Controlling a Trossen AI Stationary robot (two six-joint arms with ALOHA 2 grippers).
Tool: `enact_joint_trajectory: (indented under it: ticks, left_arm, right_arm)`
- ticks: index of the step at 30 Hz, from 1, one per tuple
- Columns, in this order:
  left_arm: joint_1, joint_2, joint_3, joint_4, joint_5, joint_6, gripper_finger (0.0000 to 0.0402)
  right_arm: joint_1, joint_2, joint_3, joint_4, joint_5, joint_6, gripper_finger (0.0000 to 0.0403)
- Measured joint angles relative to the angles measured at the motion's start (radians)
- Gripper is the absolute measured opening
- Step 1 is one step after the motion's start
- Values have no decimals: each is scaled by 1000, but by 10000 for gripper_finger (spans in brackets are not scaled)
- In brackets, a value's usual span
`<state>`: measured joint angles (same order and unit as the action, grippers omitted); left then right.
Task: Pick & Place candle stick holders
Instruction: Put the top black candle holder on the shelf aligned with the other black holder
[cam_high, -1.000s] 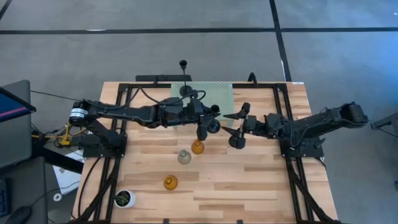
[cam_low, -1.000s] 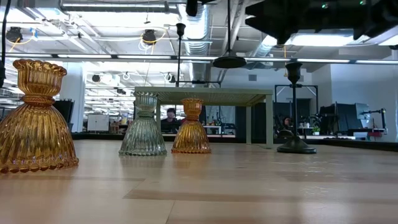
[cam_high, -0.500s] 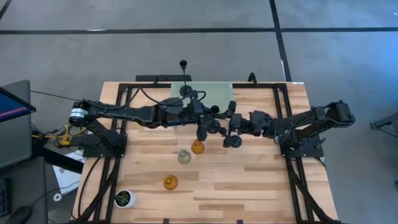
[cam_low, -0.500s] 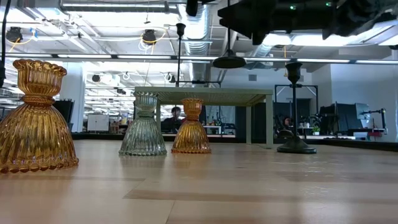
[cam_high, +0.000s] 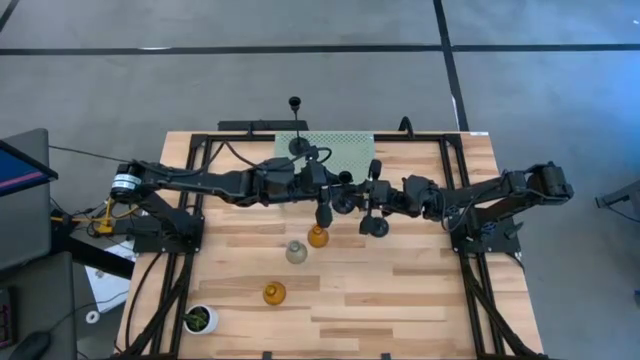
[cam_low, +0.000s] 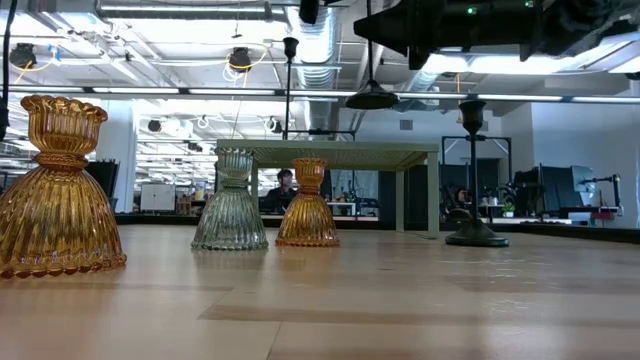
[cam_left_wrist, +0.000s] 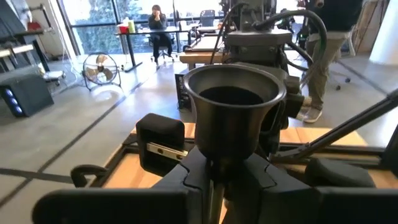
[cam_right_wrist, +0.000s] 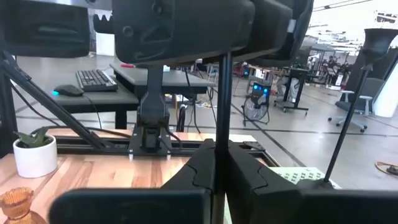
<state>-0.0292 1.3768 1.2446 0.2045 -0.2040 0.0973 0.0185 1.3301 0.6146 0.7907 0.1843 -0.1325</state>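
Both grippers now pinch the same black holder — right gripper (cam_high: 372, 200) just closed.

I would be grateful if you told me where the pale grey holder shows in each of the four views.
High view: the grey holder stands near the table's middle.
Low view: left of centre, upright on the table.
Left wrist view: not in it.
Right wrist view: not in it.
Shared landmark: the amber holder close beside it in the high and low views.

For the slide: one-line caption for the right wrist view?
Right tool shut on a black holder's stem, left arm close ahead, potted plant on the table.
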Motion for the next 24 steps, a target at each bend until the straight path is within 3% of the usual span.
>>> enact_joint_trajectory:
  ticks: [8, 17, 24]
  left_arm:
    - [1, -112, -2, -141, -16, 57, 66]
    - [-1, -241, -2, -310, -14, 4, 75]
    - [-71, -315, -64, -377, -15, -16, 74]
  right_arm:
    - [-27, -65, 1, -22, -26, 0, 4]
    - [-66, -101, 1, -14, -57, 2, 2]
    - [-144, -91, 1, 73, -121, 65, 1]
